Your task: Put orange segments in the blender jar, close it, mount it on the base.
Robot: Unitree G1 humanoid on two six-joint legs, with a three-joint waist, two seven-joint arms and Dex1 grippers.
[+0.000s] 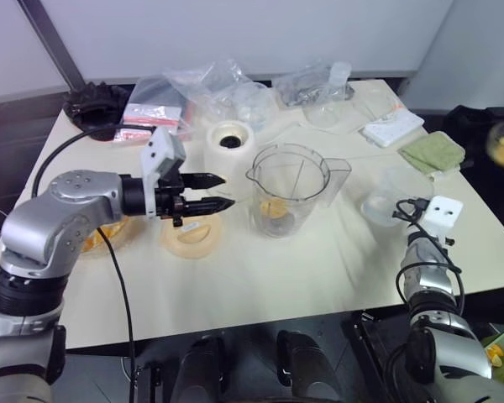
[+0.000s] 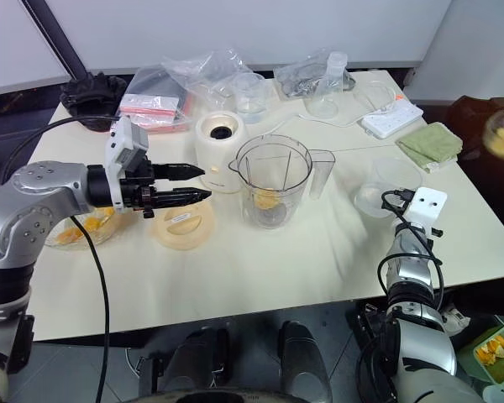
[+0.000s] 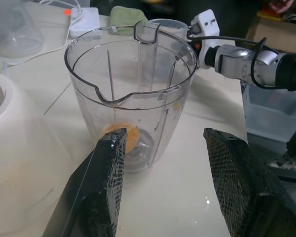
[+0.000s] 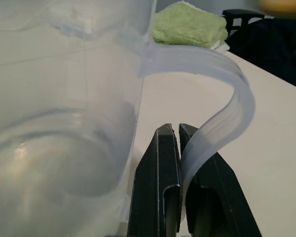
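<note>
The blender jar (image 2: 273, 180) stands upright and uncovered at the table's middle, with orange segments (image 3: 131, 134) lying at its bottom by the blade. Left of the jar hangs my left gripper (image 2: 206, 183), pointing at it, open, with nothing between its fingers (image 3: 108, 177). The white base (image 2: 221, 143) stands just behind that gripper, left of the jar. More orange segments lie in a glass bowl (image 2: 76, 231), half hidden under my left arm. My right gripper (image 4: 176, 129) is shut on the handle of a smaller clear jug (image 4: 64, 98), low at the table's right.
A round peach lid (image 2: 183, 225) lies flat under my left gripper. The smaller jug (image 2: 382, 189) sits right of the jar. A green cloth (image 2: 433, 144), a power strip (image 2: 392, 117) and plastic bags (image 2: 185, 80) lie toward the back.
</note>
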